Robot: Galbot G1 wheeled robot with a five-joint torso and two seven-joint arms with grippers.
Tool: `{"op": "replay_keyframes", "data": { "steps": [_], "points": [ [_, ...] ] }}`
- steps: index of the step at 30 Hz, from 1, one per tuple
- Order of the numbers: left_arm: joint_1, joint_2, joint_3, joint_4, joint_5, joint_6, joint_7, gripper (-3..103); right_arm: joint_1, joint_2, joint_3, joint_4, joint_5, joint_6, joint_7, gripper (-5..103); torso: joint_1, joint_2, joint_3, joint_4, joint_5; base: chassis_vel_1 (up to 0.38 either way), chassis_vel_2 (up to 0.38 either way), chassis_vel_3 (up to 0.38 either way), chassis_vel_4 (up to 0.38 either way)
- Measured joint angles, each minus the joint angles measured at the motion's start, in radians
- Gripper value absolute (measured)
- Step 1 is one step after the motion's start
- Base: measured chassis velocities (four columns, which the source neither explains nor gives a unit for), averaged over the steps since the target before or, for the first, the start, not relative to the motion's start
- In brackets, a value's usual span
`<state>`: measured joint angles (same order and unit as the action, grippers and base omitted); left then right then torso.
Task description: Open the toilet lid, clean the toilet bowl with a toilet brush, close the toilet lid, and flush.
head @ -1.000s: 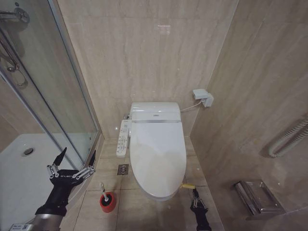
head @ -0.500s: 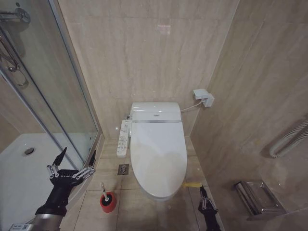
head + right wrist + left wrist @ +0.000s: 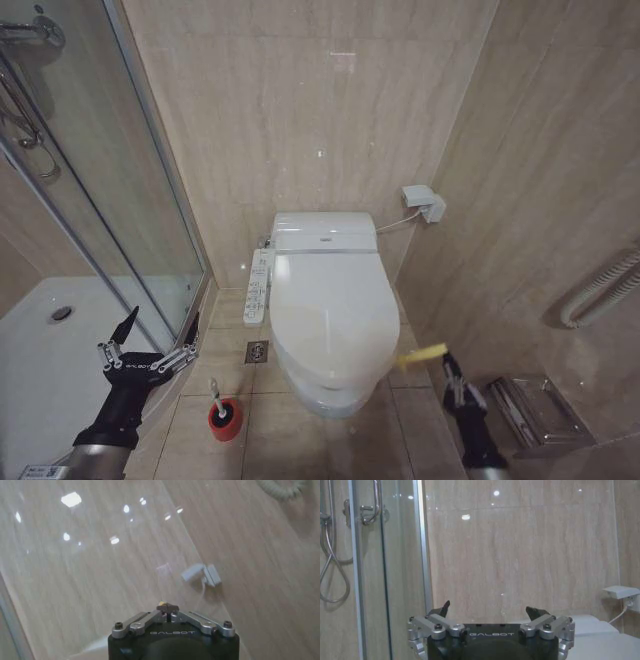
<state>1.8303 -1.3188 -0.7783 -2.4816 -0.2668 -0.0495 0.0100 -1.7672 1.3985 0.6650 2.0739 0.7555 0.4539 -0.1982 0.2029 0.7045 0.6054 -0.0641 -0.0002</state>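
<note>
The glossy white toilet lid lies over the seat, its front edge lifted a little off the toilet body. The toilet bowl's inside is hidden beneath it. A yellow strap runs from the lid's right front rim to my right gripper, which is shut on it. In the right wrist view the right gripper is pinched shut with a bit of yellow at its tips. The toilet brush stands in a red holder cup on the floor left of the toilet, bristles hidden. My left gripper hovers open above and left of the brush.
A glass shower screen and white tray close off the left. A control panel juts from the toilet's left side, with a floor drain in front of it. On the right wall are a socket, a metal paper holder and a ribbed hose.
My right gripper has moved up and to the right with the yellow strap, and the lid's front edge has risen slightly. The left arm has not moved.
</note>
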Motion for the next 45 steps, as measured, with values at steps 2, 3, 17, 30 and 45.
{"op": "replay_keyframes", "data": {
  "steps": [2, 3, 17, 30, 45],
  "points": [
    [0.0, 0.0, 0.0, 0.0, 0.0, 0.0, 0.0, 100, 0.02, -0.001, 0.013, 0.068, 0.029, -0.059, 0.032, 0, 0.0, 0.0, 0.0, 0.0002, 0.0, 0.0, 0.0, 0.0, 0.0],
    [0.0, 0.0, 0.0, 0.0, 0.0, 0.0, 0.0, 100, 0.02, -0.001, 0.013, 0.068, 0.029, -0.059, 0.032, 0, 0.0, 0.0, 0.0, 0.0002, 0.0, 0.0, 0.0, 0.0, 0.0],
    [0.0, 0.0, 0.0, 0.0, 0.0, 0.0, 0.0, 100, 0.414, -0.058, -0.049, 0.182, 0.058, -0.258, 0.257, 0, 0.0, 0.0, 0.0, -0.0001, 0.0001, 0.0, 0.0, 0.0, 0.0],
    [0.0, 0.0, 0.0, 0.0, 0.0, 0.0, 0.0, 100, 0.713, -0.128, -0.104, 0.067, 0.136, -0.306, 0.344, 0, 0.0, 0.0, 0.0, 0.0, 0.0001, 0.0, 0.0, 0.0, 0.0],
    [0.0, 0.0, 0.0, 0.0, 0.0, 0.0, 0.0, 100, 1.211, -0.085, -0.275, -0.376, 0.026, -0.277, 0.337, 0, 0.0, 0.0, 0.0, 0.0, -0.0001, 0.0, 0.0, 0.0, 0.0]
  ]
}}
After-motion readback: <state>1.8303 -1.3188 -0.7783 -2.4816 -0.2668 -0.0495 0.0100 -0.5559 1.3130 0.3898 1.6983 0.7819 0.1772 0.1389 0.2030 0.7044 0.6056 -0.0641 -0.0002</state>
